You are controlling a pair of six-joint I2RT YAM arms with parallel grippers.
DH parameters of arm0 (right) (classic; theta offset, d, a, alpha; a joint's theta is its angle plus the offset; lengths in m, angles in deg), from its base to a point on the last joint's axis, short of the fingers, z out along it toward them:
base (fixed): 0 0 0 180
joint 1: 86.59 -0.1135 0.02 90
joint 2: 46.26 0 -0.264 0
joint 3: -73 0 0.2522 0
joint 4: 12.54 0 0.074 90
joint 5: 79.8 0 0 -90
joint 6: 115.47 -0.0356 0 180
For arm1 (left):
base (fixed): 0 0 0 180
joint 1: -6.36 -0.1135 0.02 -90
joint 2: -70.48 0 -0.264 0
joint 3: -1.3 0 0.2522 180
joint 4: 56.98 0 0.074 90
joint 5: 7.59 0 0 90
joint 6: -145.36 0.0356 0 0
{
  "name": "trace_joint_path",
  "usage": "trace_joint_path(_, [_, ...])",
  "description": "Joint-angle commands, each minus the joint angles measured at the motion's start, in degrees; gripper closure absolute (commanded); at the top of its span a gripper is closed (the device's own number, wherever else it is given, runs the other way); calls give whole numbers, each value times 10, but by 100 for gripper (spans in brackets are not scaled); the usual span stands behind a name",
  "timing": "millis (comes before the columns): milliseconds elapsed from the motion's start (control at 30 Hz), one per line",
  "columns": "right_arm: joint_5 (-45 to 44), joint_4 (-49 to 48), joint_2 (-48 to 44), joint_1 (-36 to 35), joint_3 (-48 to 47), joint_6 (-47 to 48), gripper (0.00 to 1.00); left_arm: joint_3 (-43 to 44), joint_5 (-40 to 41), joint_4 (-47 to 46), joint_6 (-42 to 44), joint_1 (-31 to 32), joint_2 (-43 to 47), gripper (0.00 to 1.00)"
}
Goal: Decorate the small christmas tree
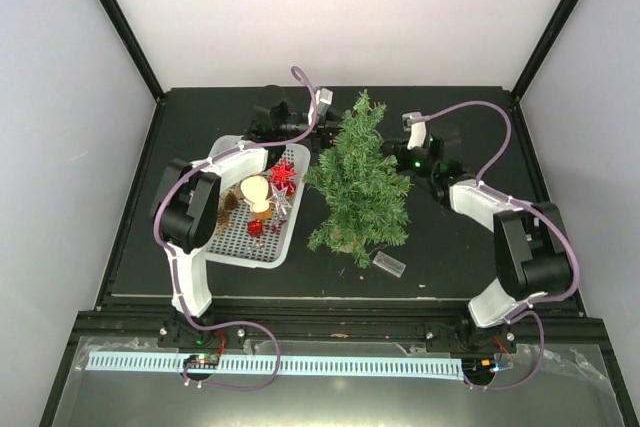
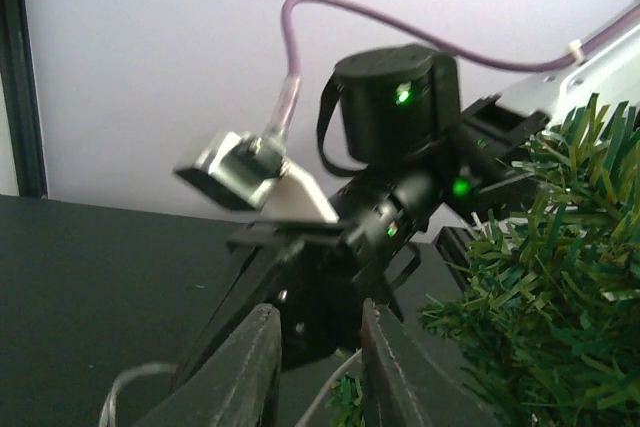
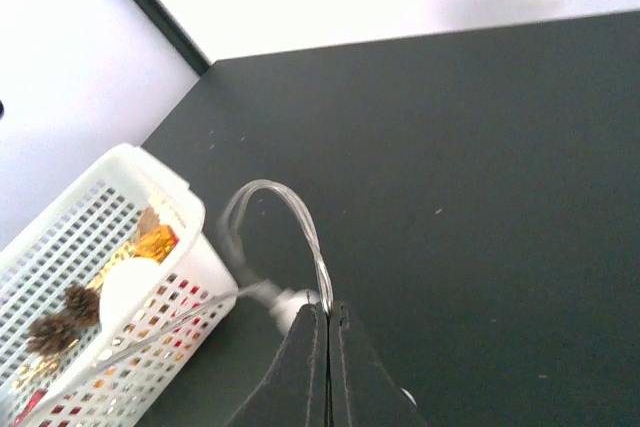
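Progress is sitting at an early stage. The small dark-green bristly christmas tree (image 1: 357,182) is standing upright mid-table, just beside the white perforated plastic basket (image 1: 240,259), and is showing no ornament on its visible branches. A red star-shaped trinket (image 1: 283,175) and a cream ball (image 1: 255,190) are lying in the basket, not yet hung.

The right gripper (image 3: 328,337) is pinching a thin clear wire strand (image 3: 300,212). The left gripper (image 2: 318,315) is showing a narrow gap and is gripping nothing evident.

Where the strand is ending is not discernible, and the tree's far side is hidden.
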State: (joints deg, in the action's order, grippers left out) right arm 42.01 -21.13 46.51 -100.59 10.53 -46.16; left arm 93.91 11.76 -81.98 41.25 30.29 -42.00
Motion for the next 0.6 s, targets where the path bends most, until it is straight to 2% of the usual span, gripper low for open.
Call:
trace_joint_path(0, [-94, 44, -56, 2, -15, 17, 99, 16, 2, 12, 22, -5, 27, 73])
trace_joint_path(133, [-165, 76, -102, 2, -23, 19, 99, 15, 7, 15, 28, -5, 30, 67])
trace_joint_path(267, [-208, 110, -140, 2, -35, 26, 99, 13, 19, 27, 42, -7, 35, 47])
trace_joint_path(367, [-230, 126, -165, 2, -39, 30, 99, 14, 35, 44, 55, -9, 39, 25])
trace_joint_path(400, [-237, 135, -174, 2, -41, 33, 99, 15, 45, 55, 65, -10, 41, 6])
trace_joint_path(433, [-244, 142, -181, 2, -43, 35, 99, 17, 54, 69, 75, -12, 44, 2])
trace_joint_path(567, [-276, 172, -209, 2, -55, 39, 99, 29, 108, 135, 123, -22, 51, 1])
